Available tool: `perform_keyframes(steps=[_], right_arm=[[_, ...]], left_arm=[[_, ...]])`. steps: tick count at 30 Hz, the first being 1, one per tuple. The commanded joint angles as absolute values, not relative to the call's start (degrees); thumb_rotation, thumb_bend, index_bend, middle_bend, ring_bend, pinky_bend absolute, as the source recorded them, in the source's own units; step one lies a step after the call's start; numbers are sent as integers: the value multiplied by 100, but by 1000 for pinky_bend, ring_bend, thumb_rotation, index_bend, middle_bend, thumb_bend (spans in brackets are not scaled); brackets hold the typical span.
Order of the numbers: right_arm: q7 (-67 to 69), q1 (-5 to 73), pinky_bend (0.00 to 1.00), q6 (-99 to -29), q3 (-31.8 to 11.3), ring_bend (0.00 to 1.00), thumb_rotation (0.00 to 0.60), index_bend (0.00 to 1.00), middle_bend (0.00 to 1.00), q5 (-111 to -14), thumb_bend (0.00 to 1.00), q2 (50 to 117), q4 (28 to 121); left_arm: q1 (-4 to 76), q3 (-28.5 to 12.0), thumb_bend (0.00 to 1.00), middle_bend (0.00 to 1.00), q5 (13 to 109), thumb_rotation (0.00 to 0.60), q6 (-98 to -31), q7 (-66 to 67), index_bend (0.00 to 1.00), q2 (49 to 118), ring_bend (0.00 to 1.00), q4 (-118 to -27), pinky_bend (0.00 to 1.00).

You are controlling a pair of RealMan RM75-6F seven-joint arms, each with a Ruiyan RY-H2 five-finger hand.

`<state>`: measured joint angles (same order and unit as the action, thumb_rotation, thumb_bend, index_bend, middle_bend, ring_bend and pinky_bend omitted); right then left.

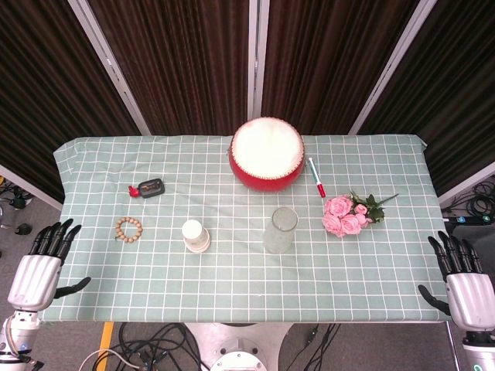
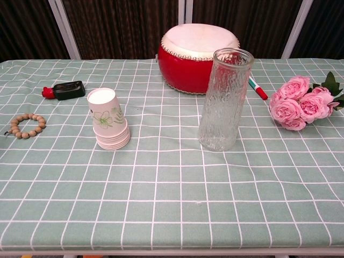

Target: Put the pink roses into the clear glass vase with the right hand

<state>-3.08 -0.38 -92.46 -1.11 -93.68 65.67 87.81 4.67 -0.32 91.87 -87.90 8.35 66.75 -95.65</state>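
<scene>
A bunch of pink roses [image 1: 346, 216] [image 2: 299, 103] with green leaves lies on the checked tablecloth at the right. The clear glass vase [image 1: 280, 230] [image 2: 224, 100] stands upright and empty near the table's middle, left of the roses. My right hand [image 1: 462, 280] hangs off the table's front right corner, fingers apart and holding nothing, well below and right of the roses. My left hand [image 1: 40, 264] sits off the front left corner, fingers spread and empty. Neither hand shows in the chest view.
A red drum [image 1: 265, 152] [image 2: 198, 55] stands at the back centre, with a red marker [image 1: 317, 178] [image 2: 258, 88] beside it. A stack of paper cups [image 1: 195, 236] [image 2: 109, 119], a bead bracelet [image 1: 129, 228] [image 2: 26, 125] and a black bottle with a red cap lie to the left.
</scene>
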Motion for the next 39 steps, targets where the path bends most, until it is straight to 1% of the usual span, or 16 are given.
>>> perform_keyframes(steps=[1,14,17,20,23,31,34,39], right_arm=[[-317,-49,0,-9273,-108,0,600,0,7,-9382,86,6560,8802],[-421,-35,0,-9162,-117,0,600,1,12,-9278,96,6509,8990],[-511,5,0,-9081,-122,0,600,1,17,-9265,97,6473,8975],[-590,117,0,-8895,-206,0,600,0,20,-9133,98,6464,8916],[-675,360,0,-8517,-348,0,600,0,19,-8933,100,6468,8787],[-934,1325,0,-6982,-748,0,600,0,2,-8223,101,6635,8351],[-1121,1716,0,-6517,-889,0,600,0,3,-8047,101,6795,8168],[-1404,2255,0,-5853,-981,0,600,0,12,-7810,101,7129,7780]], left_arm=[[473,-39,0,0,9210,546,-8806,846,70,6676,0,-9570,103],[511,-32,0,0,9285,565,-8789,799,69,6677,0,-9563,103],[480,-11,0,0,9284,579,-8818,781,70,6729,0,-9481,103],[461,0,0,0,9210,580,-8784,718,70,6786,0,-9385,103],[475,-9,0,0,9192,578,-8759,668,70,6782,0,-9336,103],[431,17,0,0,9148,581,-8775,506,70,6749,0,-9261,103],[420,19,0,0,9139,581,-8784,419,70,6713,0,-9252,103],[402,12,0,0,9248,586,-8901,491,70,6645,0,-9304,103]])
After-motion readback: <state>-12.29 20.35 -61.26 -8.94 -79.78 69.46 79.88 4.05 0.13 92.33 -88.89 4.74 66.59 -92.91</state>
